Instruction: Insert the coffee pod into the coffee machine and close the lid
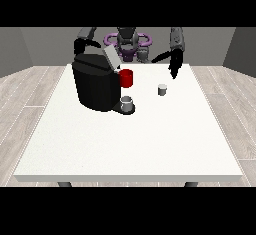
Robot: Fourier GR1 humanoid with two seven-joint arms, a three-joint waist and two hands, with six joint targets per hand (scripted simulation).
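Front view, pod: I see the coffee pod [162,89], a small pale cylinder, standing upright on the worktop [125,144], in the far half and toward the edge at the view's right.

Front view, machine: the coffee machine [97,85] sits near the far corner at the view's left, well apart from the pod. Its lid [111,57] is tilted up, so I judge the chamber open and not yet loaded.

Front view, near hand: the hand at the view's right [173,67] hangs above the far edge, fingers pointing down. It is just beyond the pod and slightly toward the view's right edge, clear of it and not touching.

Front view, its fingers: they look straight and released, holding nothing.

Front view, other hand: the hand at the view's left [80,45] is up behind the machine's top. I cannot tell how it is set.

Front view, key relation: the pod lies toward the camera and a little toward the machine from the fingers of the hand at the view's right, and lower. Its long axis is vertical. That hand is clearly the nearer one.

Front view, my judgement: I would come down and toward the near edge to straddle the pod.

Front view, other things: a grey cup [127,103] stands below the red pod holder at the machine's front, between machine and pod.
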